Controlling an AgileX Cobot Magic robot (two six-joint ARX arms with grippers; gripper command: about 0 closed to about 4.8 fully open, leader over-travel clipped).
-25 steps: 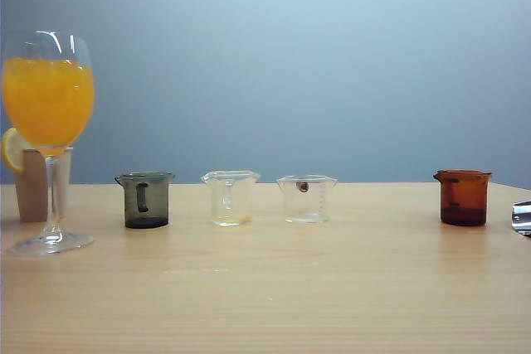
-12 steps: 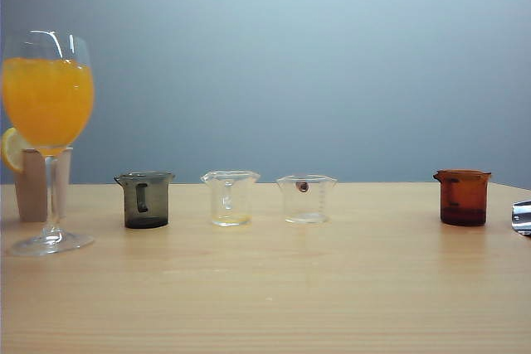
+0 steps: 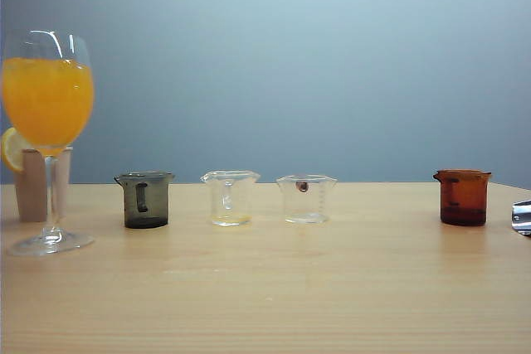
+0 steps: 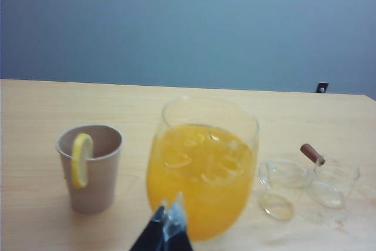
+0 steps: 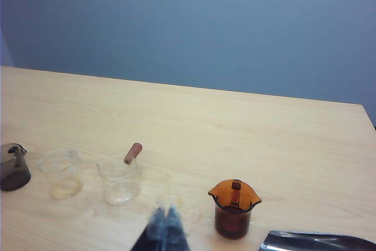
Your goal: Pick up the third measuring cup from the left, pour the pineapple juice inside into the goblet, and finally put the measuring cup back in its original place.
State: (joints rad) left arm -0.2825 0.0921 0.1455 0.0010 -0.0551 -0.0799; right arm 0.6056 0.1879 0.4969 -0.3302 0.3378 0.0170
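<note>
The third measuring cup (image 3: 306, 198), clear with a small brown spot near its rim, stands on the table between a clear cup (image 3: 230, 197) and an amber cup (image 3: 462, 197). The right wrist view shows it (image 5: 119, 180) with a brown handle; I cannot make out pineapple juice inside it. The goblet (image 3: 48, 122) stands at the far left, full of orange drink. Neither gripper appears in the exterior view. My left gripper (image 4: 168, 213) is shut and empty, just in front of the goblet (image 4: 202, 168). My right gripper (image 5: 165, 213) is shut and empty, above the table between the third cup and the amber cup (image 5: 234, 207).
A smoky grey cup (image 3: 146, 200) stands leftmost in the row, and the clear cup beside it holds a thin pale yellow layer. A paper cup (image 4: 90, 168) with a lemon slice stands behind the goblet. A shiny metal object (image 3: 522, 216) lies at the table's right edge.
A dark part of an arm at the top right of the exterior view one second ago has left the picture. The cups and goblet have not moved.
</note>
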